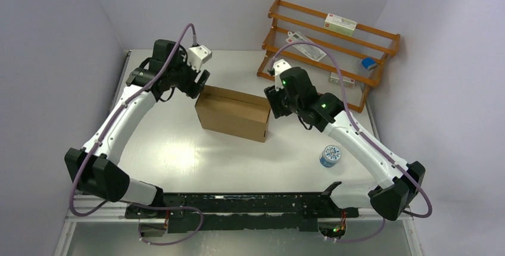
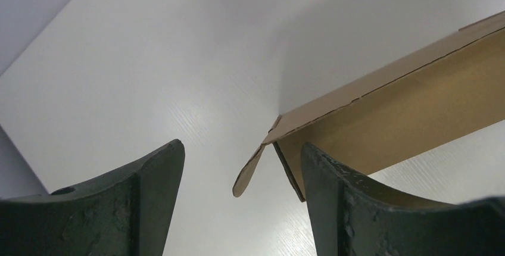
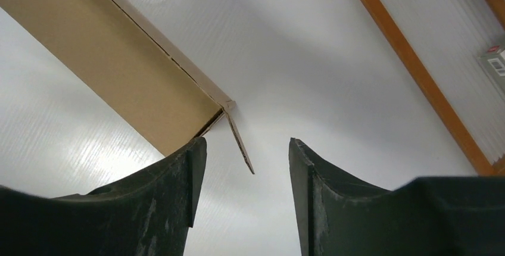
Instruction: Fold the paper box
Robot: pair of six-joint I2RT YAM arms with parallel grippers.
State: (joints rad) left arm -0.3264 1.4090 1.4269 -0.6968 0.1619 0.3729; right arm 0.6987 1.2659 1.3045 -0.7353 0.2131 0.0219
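**Brown cardboard box stands mid-table between two open grippers**

Brown corrugated card makes up the paper box (image 1: 233, 115), which stands as a long, low block at the middle of the white table (image 1: 178, 155), set at a slant to the table's edges. Whether anything lies inside it cannot be told from any view.

At the far right an orange wooden rack (image 1: 381, 32) leans against the wall. A white carton (image 1: 340, 24) sits on its top shelf, a flat white packet (image 1: 306, 47) lies lower down, and a small blue thing (image 1: 369, 63) sits toward its right end. A round blue-and-white tin (image 1: 330, 156) stands on the table beside the right forearm, well apart from the box.

The left arm reaches forward and bends inward. The left gripper (image 1: 201, 83) is at the box's far left corner. Its jaws are spread and clamp nothing. In the left wrist view a rounded tab (image 2: 249, 172) hangs loose in the gap between them, and one finger overlaps the box's end.

The right arm reaches in from the other side. The right gripper (image 1: 271, 98) is at the box's right end, jaws apart and released. A thin flap (image 3: 239, 143) juts into the gap between them, and whether either finger touches the card cannot be told.
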